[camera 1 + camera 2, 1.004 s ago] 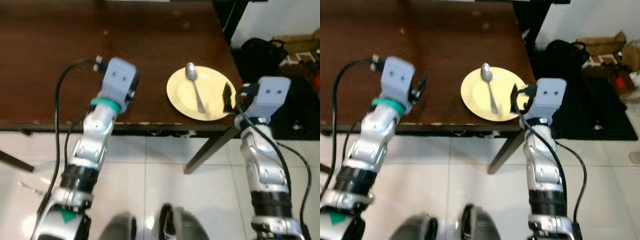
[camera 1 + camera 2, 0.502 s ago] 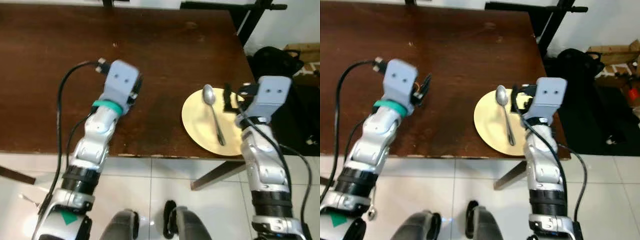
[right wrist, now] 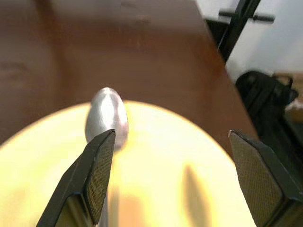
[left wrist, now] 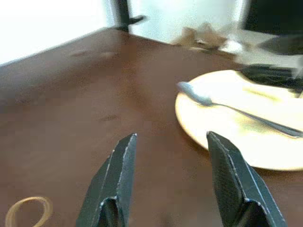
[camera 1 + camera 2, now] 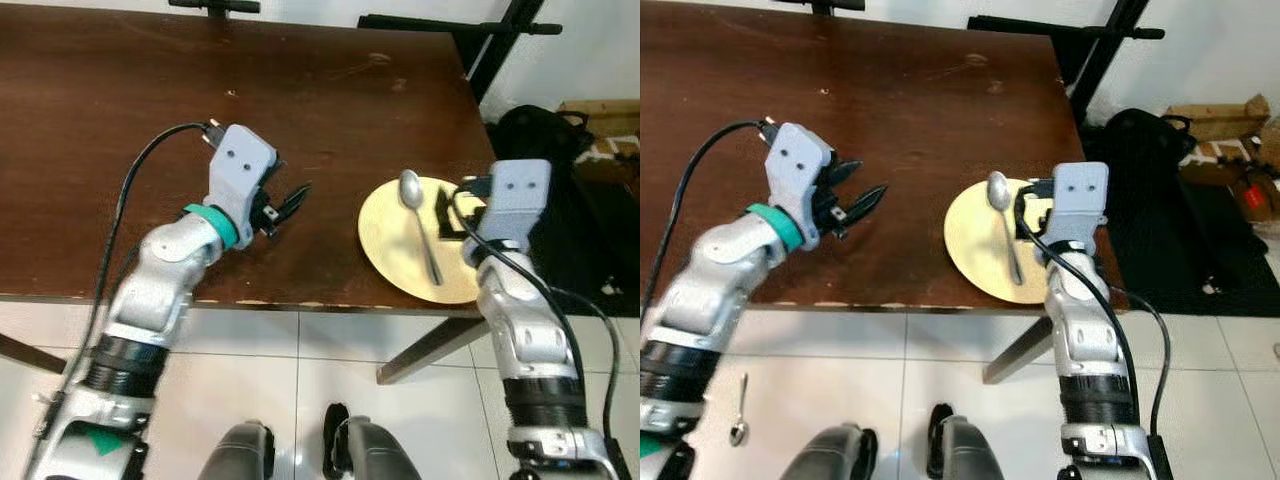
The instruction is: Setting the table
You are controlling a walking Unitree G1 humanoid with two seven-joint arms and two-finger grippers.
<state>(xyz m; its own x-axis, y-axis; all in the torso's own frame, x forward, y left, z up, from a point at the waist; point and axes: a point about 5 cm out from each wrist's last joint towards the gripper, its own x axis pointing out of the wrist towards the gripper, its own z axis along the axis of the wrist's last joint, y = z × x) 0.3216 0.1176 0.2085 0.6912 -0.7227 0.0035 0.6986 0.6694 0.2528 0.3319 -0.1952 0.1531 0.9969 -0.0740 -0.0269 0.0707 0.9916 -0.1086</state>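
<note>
While the yellow plate [image 5: 400, 250] sits on the dark wooden table [image 5: 150, 120] close to its near right corner — about four o'clock from the table's middle in the head views — a metal spoon [image 5: 420, 225] lies on it, bowl toward twelve o'clock and handle running down toward five o'clock, ending near the plate's near rim. That rim reaches the table's front edge.

At three o'clock of the plate, the right gripper [image 3: 177, 177] hangs just above the plate's right side, its two black fingers spread wide with nothing between them; the right wrist view shows the spoon's bowl just beyond one fingertip and the yellow surface under both.

Over bare wood at nine o'clock of the plate — well apart from it — the left gripper [image 5: 855, 190] points toward three o'clock, fingers [image 4: 118, 175] parted and empty. Its wrist view looks across the tabletop at the plate and spoon, with a pale rubber band [image 4: 26, 213] on the wood near the fingers.

On the white tiled floor [image 5: 940, 380], a second spoon [image 5: 740, 415] lies at seven o'clock of the scene beside the left arm, and a black bag [image 5: 540, 130] rests past the table's right end.
</note>
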